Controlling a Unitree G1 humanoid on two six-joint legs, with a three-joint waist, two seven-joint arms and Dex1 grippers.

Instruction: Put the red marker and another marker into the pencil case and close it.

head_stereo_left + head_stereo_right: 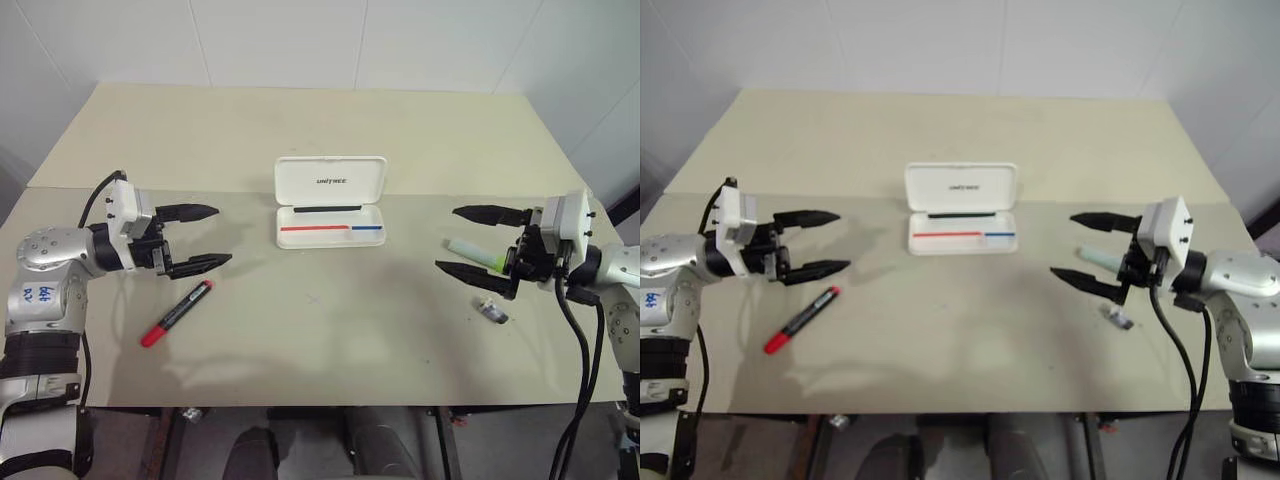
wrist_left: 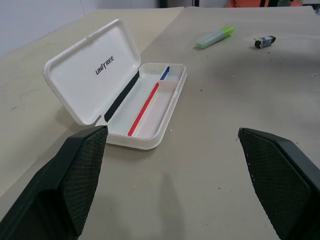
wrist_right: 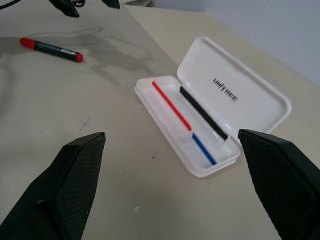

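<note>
Head views: pencil case (image 1: pixel 330 200) lies open mid-table (image 1: pixel 300 330), lid up, red marker (image 1: pixel 177 313) just below the wide-open, empty left gripper (image 1: pixel 212 238), green marker (image 1: pixel 472 253) between the fingers of the wide-open, empty right gripper (image 1: pixel 447 240), small dark object (image 1: pixel 492 311) near it. Left wrist view: lid reads "UNITREE", red and blue stripe in tray. Right wrist view: same lettering, red marker beyond the case.

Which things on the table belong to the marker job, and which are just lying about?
Job:
- red marker, near the left gripper
- pale green marker, by the right gripper
- pencil case, lid open, tray empty

Lying about:
- small dark stubby object, near the green marker
</note>
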